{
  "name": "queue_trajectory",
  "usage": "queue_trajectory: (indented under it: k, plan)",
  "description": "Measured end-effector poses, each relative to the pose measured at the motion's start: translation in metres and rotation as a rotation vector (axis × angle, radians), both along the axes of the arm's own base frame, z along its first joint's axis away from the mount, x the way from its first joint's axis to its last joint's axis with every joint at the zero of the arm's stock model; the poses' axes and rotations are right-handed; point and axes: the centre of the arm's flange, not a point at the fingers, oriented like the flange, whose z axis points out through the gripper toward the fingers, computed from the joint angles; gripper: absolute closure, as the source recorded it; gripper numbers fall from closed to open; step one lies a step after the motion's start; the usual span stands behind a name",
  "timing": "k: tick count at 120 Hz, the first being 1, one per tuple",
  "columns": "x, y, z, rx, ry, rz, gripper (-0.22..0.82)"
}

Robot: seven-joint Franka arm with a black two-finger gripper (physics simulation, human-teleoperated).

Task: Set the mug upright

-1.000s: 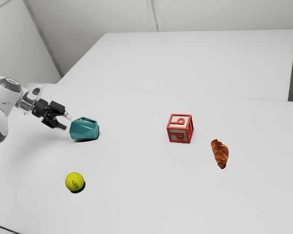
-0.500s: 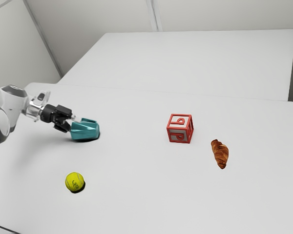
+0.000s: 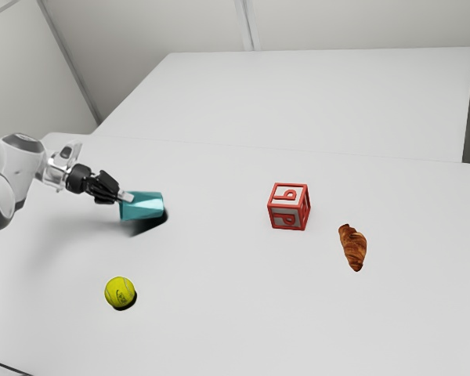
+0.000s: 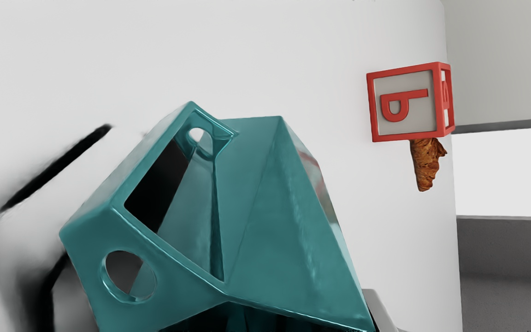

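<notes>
Teal and glossy, the mug [image 3: 143,205] lies sideways in the air, just above the surface [image 3: 219,321], its shadow [image 3: 150,226] apart beneath it. The gripper [image 3: 125,197] has its jaws clamped on the mug's near end. Toward the exterior view's right sit a red-framed letter block [image 3: 287,207] and, to its right, a croissant [image 3: 353,248]. A yellow tennis ball [image 3: 120,292] rests well apart from both.

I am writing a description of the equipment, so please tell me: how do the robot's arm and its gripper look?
My arm is white and rounded, with grey caps at the joints and a silvery section near the gripper. The gripper is black, with two fingers; a light grey fingertip is visible.
</notes>
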Motion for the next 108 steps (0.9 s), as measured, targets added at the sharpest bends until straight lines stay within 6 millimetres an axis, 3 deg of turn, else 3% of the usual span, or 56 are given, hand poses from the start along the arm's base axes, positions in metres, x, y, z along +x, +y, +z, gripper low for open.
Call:
queue_trajectory:
  k: [21,38,59,85,108]
  plan:
    - [0.005,-0.015,0.054,0.044,-0.074,-0.04,0.77]
    - [0.009,-0.052,0.104,0.196,-0.064,-0.163,0.78]
    - [0.02,-0.118,0.149,0.515,-0.018,-0.348,0.78]
    - [0.045,-0.181,0.17,0.909,0.034,-0.482,0.79]
    - [0.068,-0.229,0.152,1.099,0.054,-0.532,0.79]
